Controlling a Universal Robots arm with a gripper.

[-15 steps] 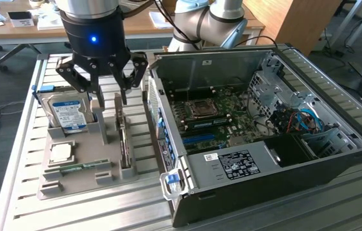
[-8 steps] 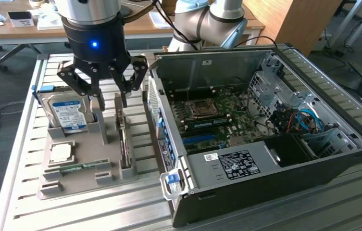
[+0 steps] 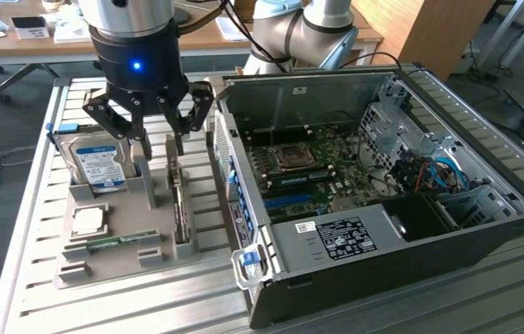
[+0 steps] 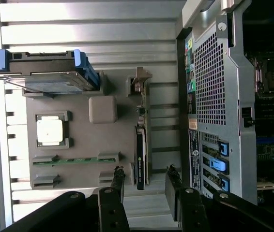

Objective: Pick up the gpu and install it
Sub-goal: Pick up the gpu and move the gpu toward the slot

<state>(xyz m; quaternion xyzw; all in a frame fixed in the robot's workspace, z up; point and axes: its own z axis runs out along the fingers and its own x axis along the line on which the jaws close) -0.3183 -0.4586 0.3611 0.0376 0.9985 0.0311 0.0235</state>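
The gpu (image 3: 180, 203) is a thin green card with a black cooler, standing on its long edge in a slot of the grey holder tray (image 3: 122, 264). My gripper (image 3: 161, 149) hangs open above the card, nothing between its fingers. In the wrist view the gpu (image 4: 141, 145) runs as a narrow strip, and the two black fingertips (image 4: 119, 180) stand apart on either side of its line, clear of it; the gripper (image 4: 145, 186) holds nothing. The open computer case (image 3: 484, 229) lies beside the tray with its motherboard (image 3: 313, 170) exposed.
In the same tray sit a hard drive with a blue-white label (image 3: 99, 163), a square processor (image 3: 88, 221) and a narrow green memory stick (image 3: 117, 242). The case's rear panel (image 4: 214, 96) rises close beside the gpu. All rests on a slatted metal table (image 3: 30, 209).
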